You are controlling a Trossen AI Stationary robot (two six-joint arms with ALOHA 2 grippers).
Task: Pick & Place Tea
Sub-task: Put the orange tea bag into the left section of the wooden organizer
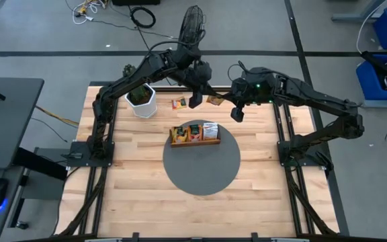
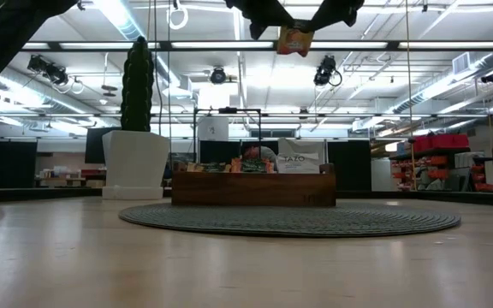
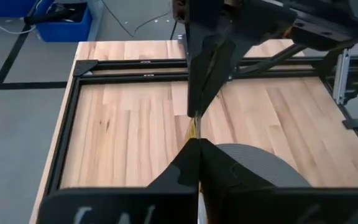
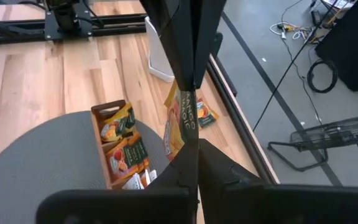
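An orange tea sachet [image 2: 295, 39] is pinched edge-on between both arms' clenched fingers, left gripper [image 1: 195, 101] and right gripper [image 1: 237, 113], high above the wooden tray [image 1: 195, 140] on the tabletop.

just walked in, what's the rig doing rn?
Both arms hold one orange tea sachet in the air above the far side of the table, the left gripper and right gripper each shut on it. Below, the wooden tray on the grey mat already holds several sachets; another sachet lies on the table.
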